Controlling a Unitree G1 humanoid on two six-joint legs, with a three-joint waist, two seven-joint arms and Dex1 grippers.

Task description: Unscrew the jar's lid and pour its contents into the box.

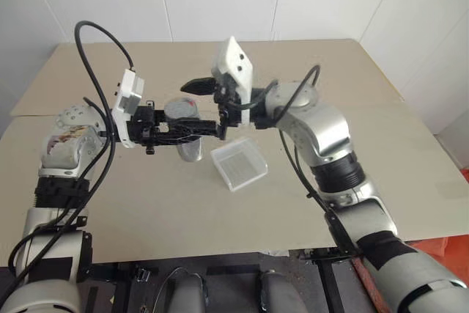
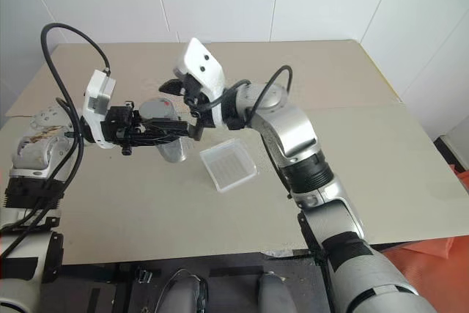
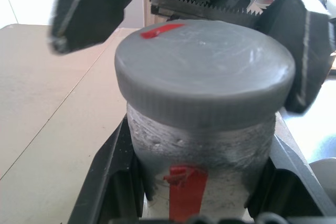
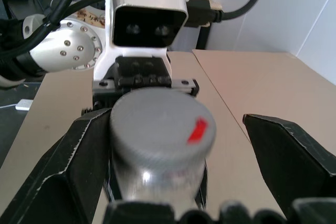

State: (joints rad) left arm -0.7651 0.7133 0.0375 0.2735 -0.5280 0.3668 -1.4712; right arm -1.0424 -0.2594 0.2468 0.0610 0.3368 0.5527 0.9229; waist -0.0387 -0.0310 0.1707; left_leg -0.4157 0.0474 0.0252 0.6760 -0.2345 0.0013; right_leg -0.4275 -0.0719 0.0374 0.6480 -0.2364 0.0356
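I hold the jar in my left gripper, its fingers clamped tight on the silvery body just under the cap, so the jar stands upright above the table and cannot spin when the top is turned. The grip sits low on purpose, I judge: it leaves the whole ribbed rim of the lid free for the other hand. The lid is on, seated square, a red mark on its top and a red strip down the jar's side. My right gripper comes in level from the jar's three o'clock side, its fingers spread as wide as they go, one black pad close beside the lid and the other well clear, not yet touching as far as I can tell. They bracket the cap so that closing would pinch it across its width. The box, a clear shallow tray, lies on the table just toward four o'clock of the jar and below it, close enough that a tip of my left wrist should pour into it. Whatever is inside the jar is hidden under the lid. Unscrewing has not started.
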